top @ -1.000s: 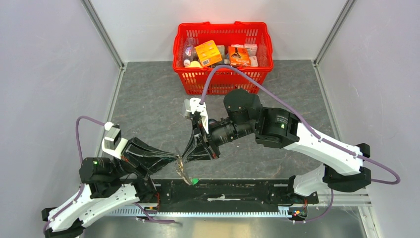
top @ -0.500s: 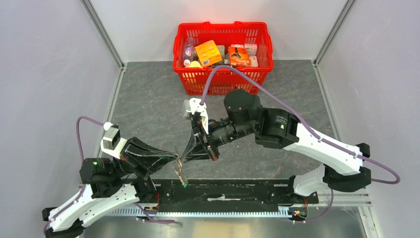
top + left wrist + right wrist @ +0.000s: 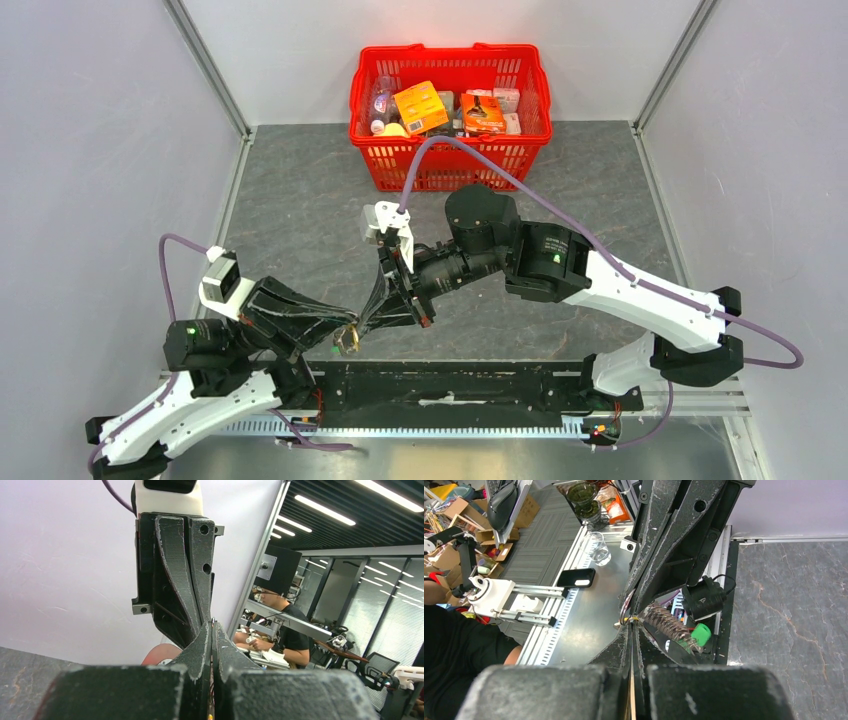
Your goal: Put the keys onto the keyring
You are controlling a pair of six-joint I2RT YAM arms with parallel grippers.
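Note:
My left gripper (image 3: 350, 333) and right gripper (image 3: 366, 322) meet tip to tip above the near part of the mat. The left one (image 3: 212, 630) is shut on the keyring's thin metal ring (image 3: 625, 616). The woven strap (image 3: 667, 622) hangs beside it. The green key (image 3: 700, 634) hangs at the strap's end. It is mostly hidden in the top view, where only a bit of its green shows beside the keyring (image 3: 346, 341). The right gripper (image 3: 631, 627) is shut on the yellow-orange key (image 3: 631, 700), seen as a thin edge between its fingers. That key's tip is at the ring.
A red basket (image 3: 450, 165) full of packages stands at the back centre. A black rail (image 3: 450, 385) runs along the near edge between the arm bases. Grey walls close in the left and right sides.
Both grippers have shifted a little to the left, still tip to tip. The strap with the green key, which hung below them toward the rail, has swung up under the left gripper and mostly out of the top view.

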